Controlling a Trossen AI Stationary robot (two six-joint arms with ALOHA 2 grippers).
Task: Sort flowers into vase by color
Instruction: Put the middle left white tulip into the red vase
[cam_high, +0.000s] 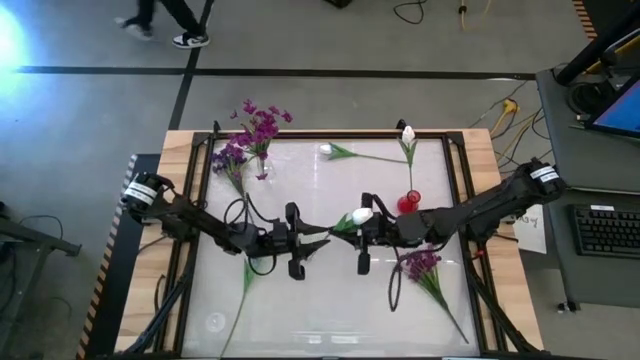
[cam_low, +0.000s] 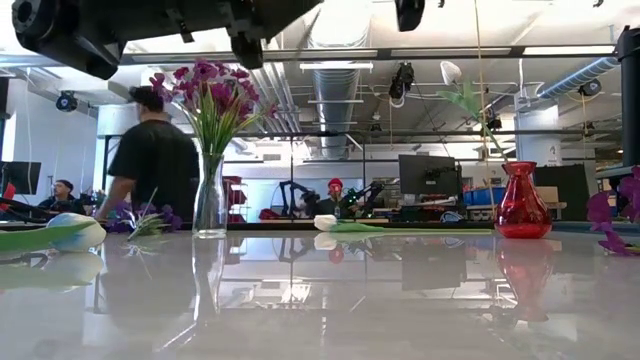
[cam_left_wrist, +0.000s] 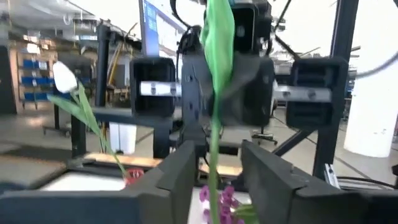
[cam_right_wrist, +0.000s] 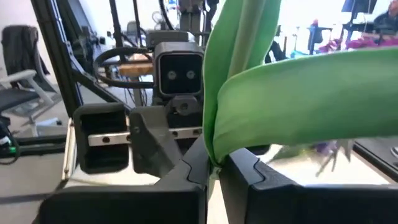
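A white tulip (cam_high: 361, 214) with green leaves hangs over the table's middle between my two grippers, which face each other. My right gripper (cam_right_wrist: 214, 171) is shut on it. My left gripper (cam_left_wrist: 214, 180) is open, one finger on either side of the thin stem (cam_left_wrist: 213, 155) without plainly touching it. A clear vase (cam_high: 260, 165) at the far left holds purple flowers (cam_low: 210, 95). A red vase (cam_high: 410, 203) holds one white tulip (cam_high: 408, 134). Another tulip (cam_high: 328, 151) lies at the far side, and a purple stem (cam_high: 420, 265) lies near the right. My right gripper pinches the tulip between its two fingers where the green leaves wrap the stem (cam_right_wrist: 214, 152). The fingers lie level and come from the table's right. The flower is lifted clear of the table, its bud (cam_high: 361, 214) close beside the gripper.
A further tulip lies on the near left of the table, stem (cam_high: 243, 290) and bud (cam_low: 75, 232). More purple blossoms (cam_high: 230, 158) lie beside the clear vase. A person (cam_low: 150, 160) stands beyond the far edge. The table's raised frame (cam_high: 455, 160) runs around it.
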